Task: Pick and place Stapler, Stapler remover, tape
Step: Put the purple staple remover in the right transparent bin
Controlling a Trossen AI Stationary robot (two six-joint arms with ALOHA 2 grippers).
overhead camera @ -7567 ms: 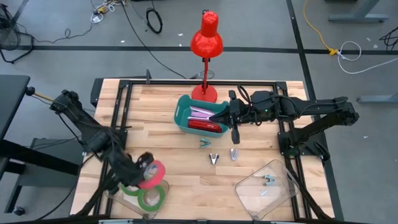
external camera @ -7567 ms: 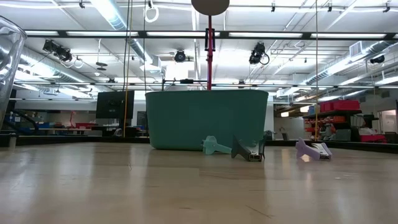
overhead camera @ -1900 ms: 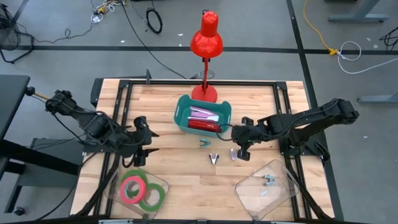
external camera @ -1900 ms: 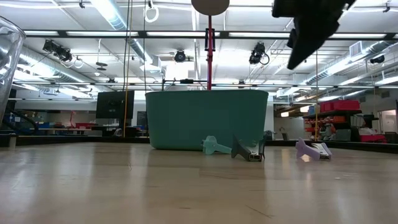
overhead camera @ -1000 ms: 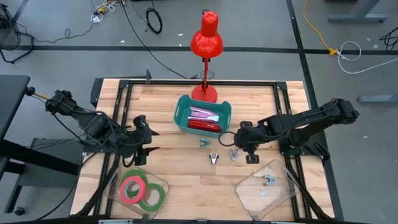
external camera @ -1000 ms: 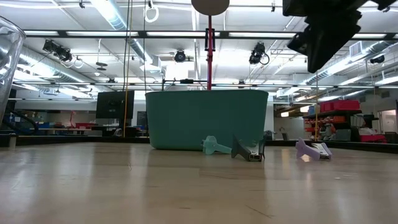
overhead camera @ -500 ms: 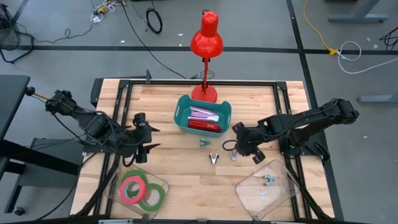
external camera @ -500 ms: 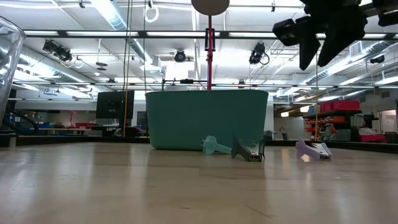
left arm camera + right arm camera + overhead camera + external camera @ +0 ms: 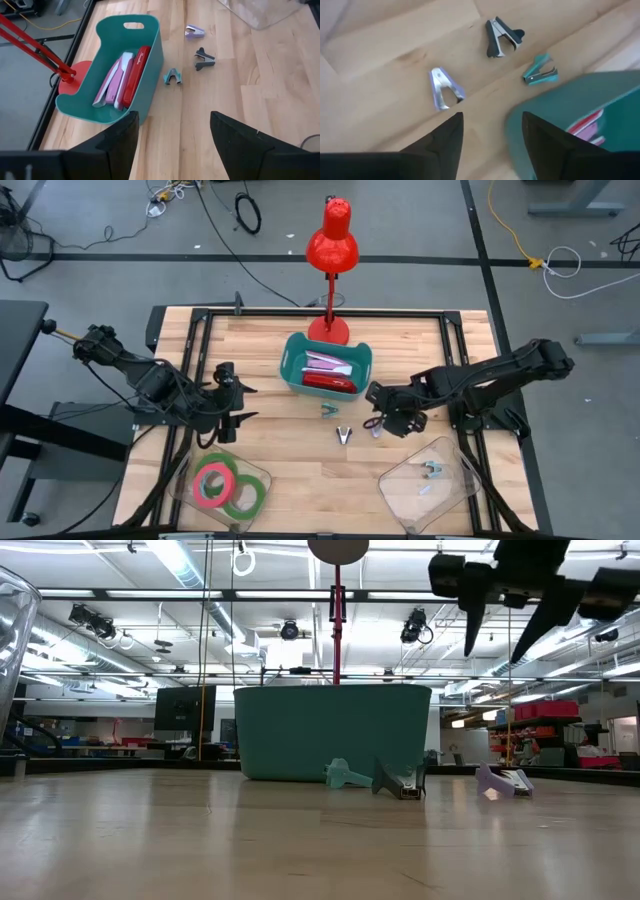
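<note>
Both jaws spread, empty: left gripper (image 9: pixel 232 395) waits beside the teal plastic bin (image 9: pixel 296 348) of staplers; right gripper (image 9: pixel 377 420) hovers over the lilac staple remover (image 9: pixel 445 95) (two more lie nearby). Green and red-pink tape rolls (image 9: pixel 222 486) fill a clear tray (image 9: pixel 263 477).

Staplers (image 9: pixel 328 372) inside bin (image 9: pixel 291 367)

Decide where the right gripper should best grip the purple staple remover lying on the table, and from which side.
Probably from straight above, closing across the purple staple remover's two side handles. It lies flat on the table, apart from the others, and the open right gripper hangs above it.
</note>
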